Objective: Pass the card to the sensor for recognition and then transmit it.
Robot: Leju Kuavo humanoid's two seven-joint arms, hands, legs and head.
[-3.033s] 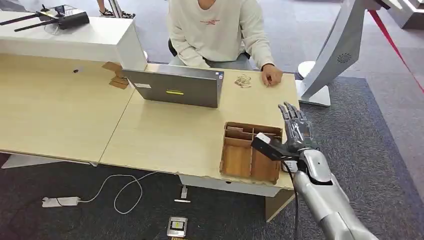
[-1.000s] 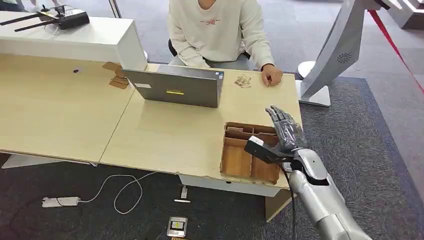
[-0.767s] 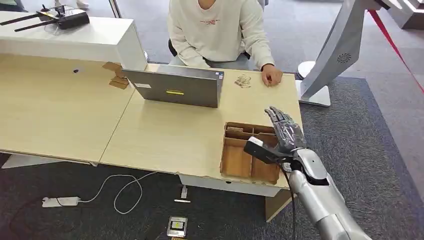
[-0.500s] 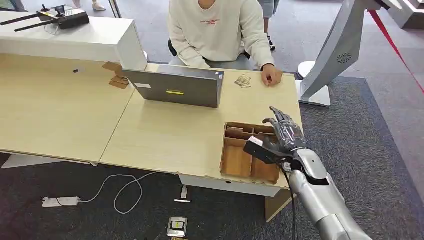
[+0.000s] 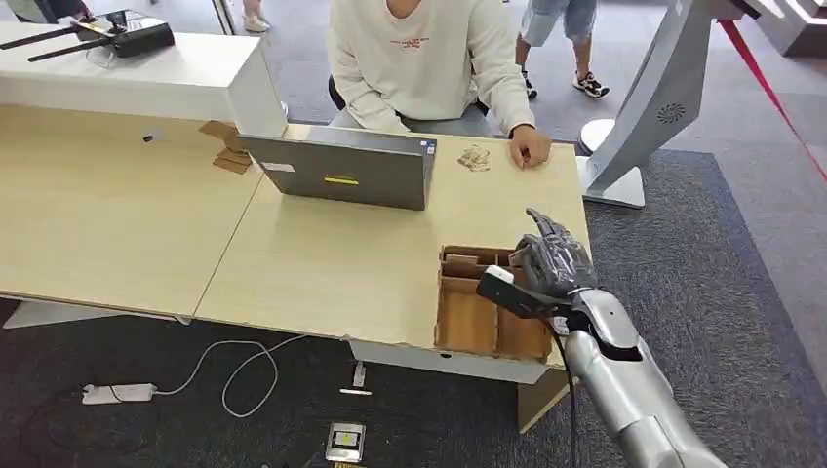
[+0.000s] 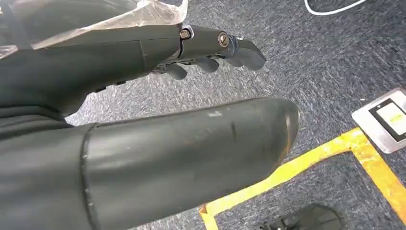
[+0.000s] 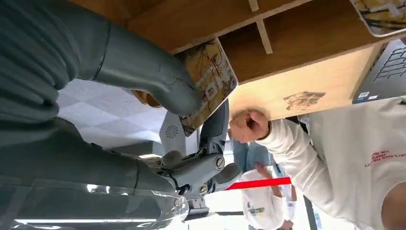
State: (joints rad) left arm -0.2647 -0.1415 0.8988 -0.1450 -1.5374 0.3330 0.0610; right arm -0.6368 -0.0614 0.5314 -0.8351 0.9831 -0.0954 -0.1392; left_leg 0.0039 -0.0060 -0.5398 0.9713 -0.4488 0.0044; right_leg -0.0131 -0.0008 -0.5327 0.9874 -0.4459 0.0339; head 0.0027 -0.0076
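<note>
Upper left of the head view: white counter (image 5: 146, 78) with a black router (image 5: 122, 37) on top. Just right of it, centre top: grey laptop (image 5: 336, 171) on the wooden table (image 5: 322, 263), person in a white top (image 5: 419, 58) sitting behind, fist (image 5: 530, 148) resting on the table edge. Lower right of centre: brown wooden tray (image 5: 478, 312) with dividers. Right there, over the tray: right hand (image 5: 551, 263), fingers bent, pinching a picture card (image 7: 208, 84) between thumb and finger, right above a tray slot. Low over grey carpet (image 6: 330, 57): left hand (image 6: 143, 96), holding nothing, fingers apart.
</note>
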